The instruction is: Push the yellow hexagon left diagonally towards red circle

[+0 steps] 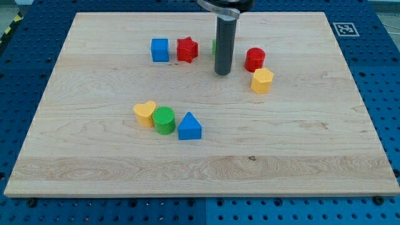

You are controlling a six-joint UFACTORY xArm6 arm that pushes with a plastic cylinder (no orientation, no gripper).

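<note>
The yellow hexagon [262, 80] stands on the wooden board [300, 156] in the upper right of the frame, right of centre. The red circle [254, 59], a short cylinder, stands just above it and slightly toward the view's left; the two appear to touch or nearly touch, and which cannot be told. The arm carries no claw: it ends in a straight dark rod, holding nothing, and the rod's lower end, the tip [222, 74], rests near the board to the left of the yellow hexagon, apart from it, and below-left of the red circle. A green block [214, 46] is mostly hidden behind the rod; its shape cannot be made out. Farther toward the view's left in the same upper row stand a red star [187, 49] and a blue cube [160, 50], just beside each other. In the lower left of centre, a yellow heart [145, 114], a green cylinder [164, 120] and a blue triangle [189, 127] sit in a close row, each touching or nearly touching its neighbour. The board lies on a blue perforated table [381, 75].
</note>
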